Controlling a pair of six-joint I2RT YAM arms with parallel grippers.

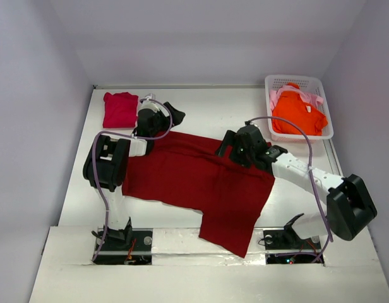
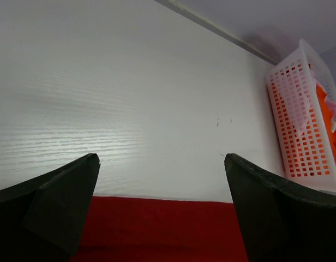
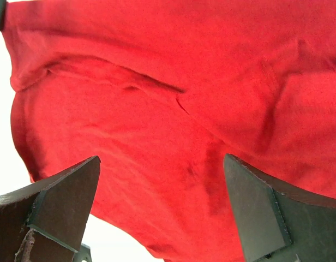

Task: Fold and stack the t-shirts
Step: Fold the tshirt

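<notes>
The dark red shirt point(image 1: 194, 180) lay spread across the table point(image 1: 207, 110), one corner hanging over the near edge. Above its right side the right gripper point(image 3: 160, 164) hovered with jaws wide, holding nothing. The left gripper point(image 2: 160, 164), likewise spread and empty, hung over the shirt's far edge. Beyond, a crimson shirt point(image 1: 120, 108) lay folded at far left. The orange shirt point(image 1: 299, 112) and pink shirt point(image 1: 316, 100) lay in the basket point(image 1: 302, 80) at far right.

basket point(image 1: 294, 80): white lattice, far right corner | table point(image 1: 213, 108): white, faint wood grain
</notes>
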